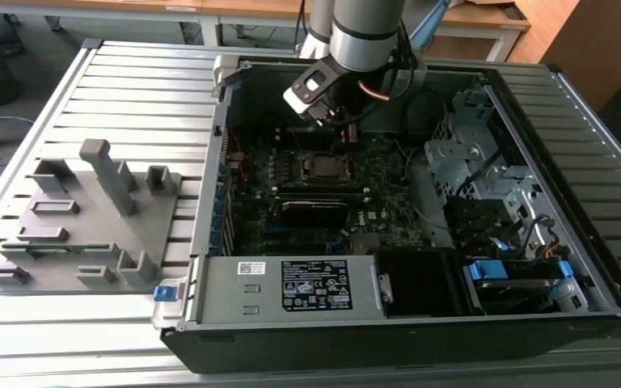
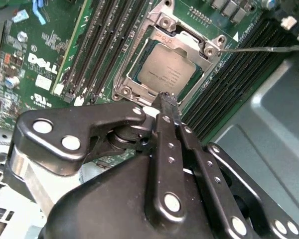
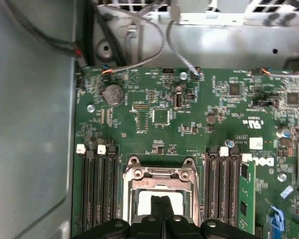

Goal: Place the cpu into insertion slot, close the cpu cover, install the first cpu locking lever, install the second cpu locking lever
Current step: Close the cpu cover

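Note:
The cpu, a dull grey square, lies in the insertion slot on the green board. The silver cpu cover lies flat around it, framing the chip in its window. In the first wrist view the cover and the chip's bright top show just past my fingertips. My gripper is shut with nothing between its fingers, its tip just over the socket's edge; it hangs above the slot. A thin locking lever rod sticks out from the socket's corner over the memory slots.
Long black memory slots flank the socket on both sides. The open computer case has a drive cage at the exterior view's right and loose cables at the back. A grey fixture tray sits outside the case at the exterior view's left.

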Controlling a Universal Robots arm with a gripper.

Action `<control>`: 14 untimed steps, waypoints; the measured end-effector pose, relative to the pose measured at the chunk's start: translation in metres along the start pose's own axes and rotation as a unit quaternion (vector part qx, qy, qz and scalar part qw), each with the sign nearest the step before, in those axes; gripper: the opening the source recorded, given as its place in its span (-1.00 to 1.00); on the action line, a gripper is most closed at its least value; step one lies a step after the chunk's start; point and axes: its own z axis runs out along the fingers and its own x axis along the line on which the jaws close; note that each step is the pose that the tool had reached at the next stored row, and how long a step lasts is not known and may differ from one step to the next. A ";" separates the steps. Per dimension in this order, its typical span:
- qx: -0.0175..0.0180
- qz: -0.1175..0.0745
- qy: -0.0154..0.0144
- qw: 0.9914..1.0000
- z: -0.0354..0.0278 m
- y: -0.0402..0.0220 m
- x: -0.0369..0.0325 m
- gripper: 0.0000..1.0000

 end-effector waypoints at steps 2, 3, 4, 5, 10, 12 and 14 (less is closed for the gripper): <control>0.001 -0.018 0.000 1.000 0.0001 0.0000 0.0000 -0.79; 0.001 -0.027 0.000 1.000 0.0002 0.0000 0.0000 -0.79; 0.002 -0.036 0.000 0.999 0.0002 0.0000 0.0000 -0.79; 0.002 -0.045 0.000 0.999 0.0003 0.0000 0.0000 -0.79; 0.004 -0.090 0.001 0.996 0.0006 0.0000 0.0000 -0.79; 0.005 -0.108 0.001 0.994 0.0006 0.0000 0.0000 -0.79; 0.005 -0.117 0.001 0.993 0.0006 0.0000 0.0000 -0.79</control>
